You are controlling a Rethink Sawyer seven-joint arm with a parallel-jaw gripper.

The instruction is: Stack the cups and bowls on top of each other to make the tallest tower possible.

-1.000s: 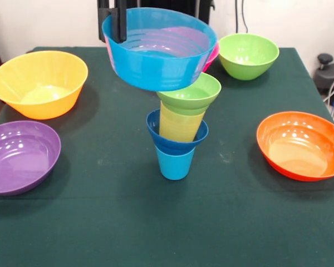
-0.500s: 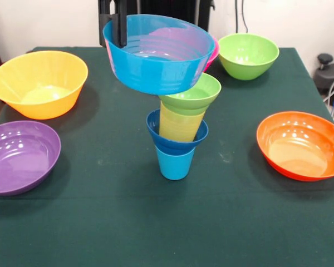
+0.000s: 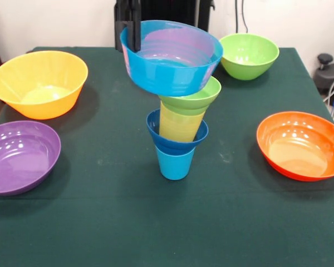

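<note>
The tower stands mid-table: a light blue cup point(image 3: 175, 163) at the bottom, a dark blue bowl point(image 3: 155, 131) on it, a ribbed yellow cup point(image 3: 181, 124) in that bowl, and a small lime green bowl point(image 3: 196, 98) on top. A light blue bowl point(image 3: 172, 69) hangs slightly tilted just above the green bowl, overlapping its left rim; I cannot tell whether they touch. My gripper point(image 3: 133, 30) comes down from above and is shut on this bowl's left rim, one black finger outside the wall and one inside.
Larger bowls ring the tower: yellow-orange point(image 3: 39, 83) at the left back, purple point(image 3: 19, 156) at the left front, green point(image 3: 249, 55) at the right back, orange point(image 3: 300, 146) at the right. The green tablecloth point(image 3: 156, 233) covers the table.
My gripper has carried the light blue bowl to the right, so it now sits more squarely over the small green bowl. The tower and the other bowls have not moved.
</note>
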